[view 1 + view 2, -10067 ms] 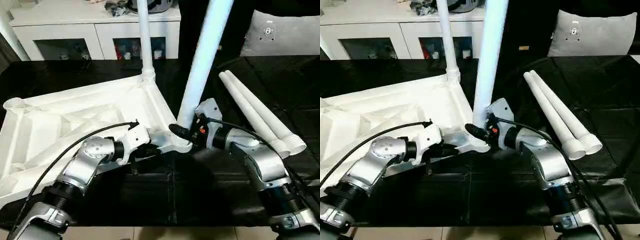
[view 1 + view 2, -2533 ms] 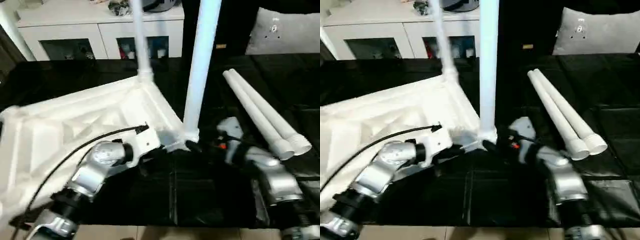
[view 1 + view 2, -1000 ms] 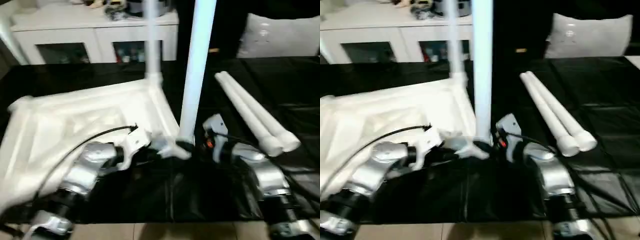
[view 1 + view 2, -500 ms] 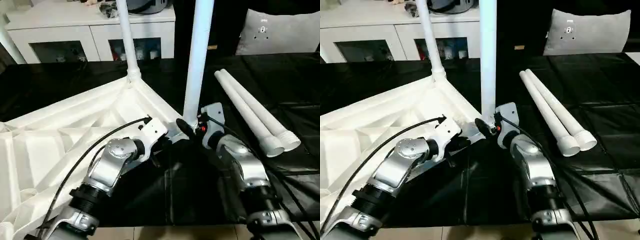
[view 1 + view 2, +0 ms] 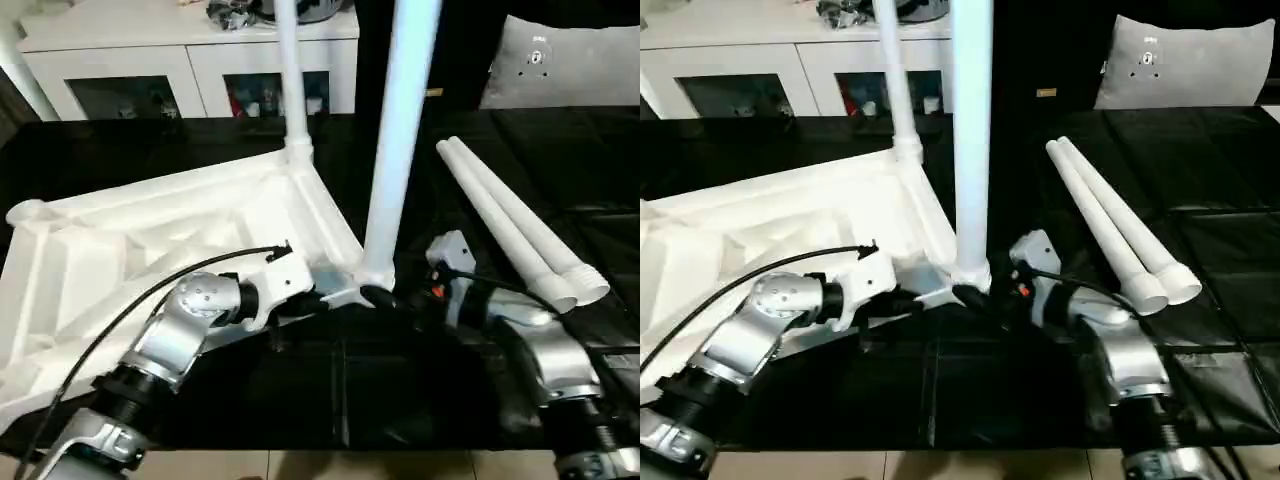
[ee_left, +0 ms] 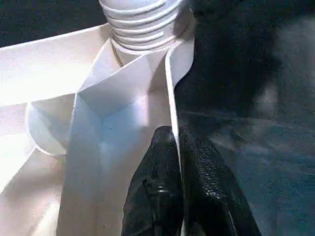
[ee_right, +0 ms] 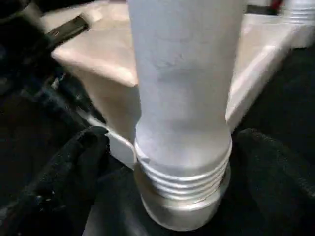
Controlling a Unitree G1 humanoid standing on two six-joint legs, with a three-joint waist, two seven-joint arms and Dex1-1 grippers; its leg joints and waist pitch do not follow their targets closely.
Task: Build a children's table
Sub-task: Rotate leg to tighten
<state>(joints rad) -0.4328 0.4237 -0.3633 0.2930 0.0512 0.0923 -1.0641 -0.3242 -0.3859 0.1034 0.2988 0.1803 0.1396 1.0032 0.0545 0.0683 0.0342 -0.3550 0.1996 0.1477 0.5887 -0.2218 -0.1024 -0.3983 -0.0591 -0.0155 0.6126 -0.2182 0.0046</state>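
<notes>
Upturned tabletop point(image 5: 150, 240) lies on the black table point(image 5: 420, 400), left half; two legs point(image 5: 395, 150) stand in its corner sockets, two spare legs point(image 5: 515, 230) lie right. Judged light, rigid, smooth plastic; best held at rim or leg base. Left gripper point(image 6: 176, 147) pinches the rim. Right gripper point(image 7: 162, 162) straddles the near leg's base, jaws wide. White cabinet point(image 5: 190, 60) behind.
</notes>
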